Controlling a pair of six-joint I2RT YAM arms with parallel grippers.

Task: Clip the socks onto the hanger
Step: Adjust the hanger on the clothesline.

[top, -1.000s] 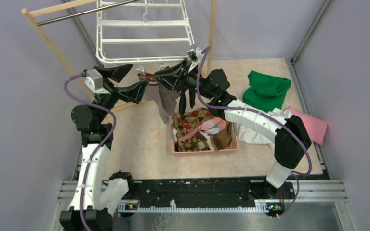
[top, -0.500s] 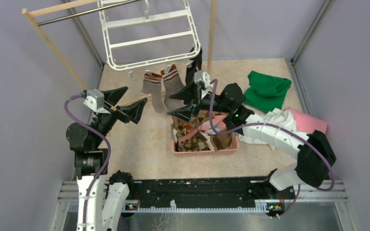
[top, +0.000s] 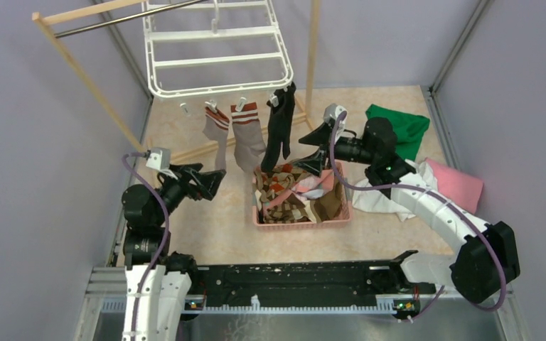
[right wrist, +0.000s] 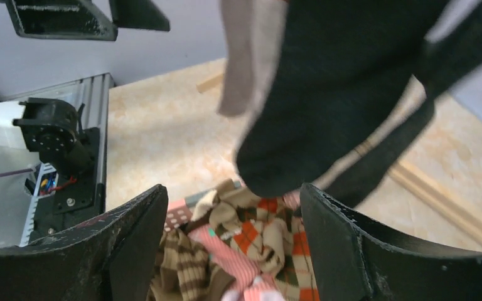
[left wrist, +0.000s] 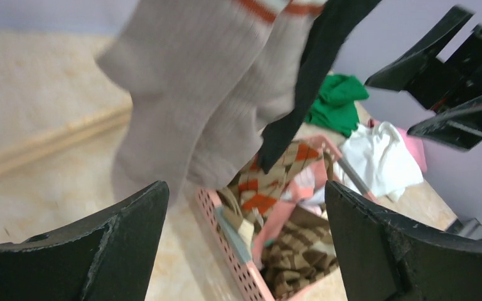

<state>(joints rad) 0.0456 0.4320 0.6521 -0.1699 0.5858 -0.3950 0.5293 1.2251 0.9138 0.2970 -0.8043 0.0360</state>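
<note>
Top view: the hanger (top: 217, 53) hangs at 12 o'clock over the bench (top: 206, 227), slung from the wooden rack (top: 78, 71); four socks dangle from clips on its near edge. We count two striped-cuff socks (top: 247, 138) side by side; at their 3 o'clock, two black socks (top: 279, 131); each is held at its top by a clip. At 9 o'clock of the four, one bare clip (top: 183, 108) shows on the same edge.

The pink basket (top: 298, 222) sits just below the hung socks, toward 6 o'clock; a heap of argyle socks (top: 288, 188) and pinkish ones fills it; we cannot count them.

The left jaws, at 9 o'clock of the basket, are spread wide and hold nothing; the left wrist view shows the hung socks and the basket between them. The right jaws, over the basket's far rim at about 1 o'clock, are likewise released and empty; the black socks hang just in front of them.

Our judgement: four socks done, the basketful left; the next pick likely comes from the heap, and both arms are free for it.

At 3 o'clock, apart from the basket: green cloth (top: 398, 131), white cloth (top: 384, 199), pink cloth (top: 462, 186).
</note>
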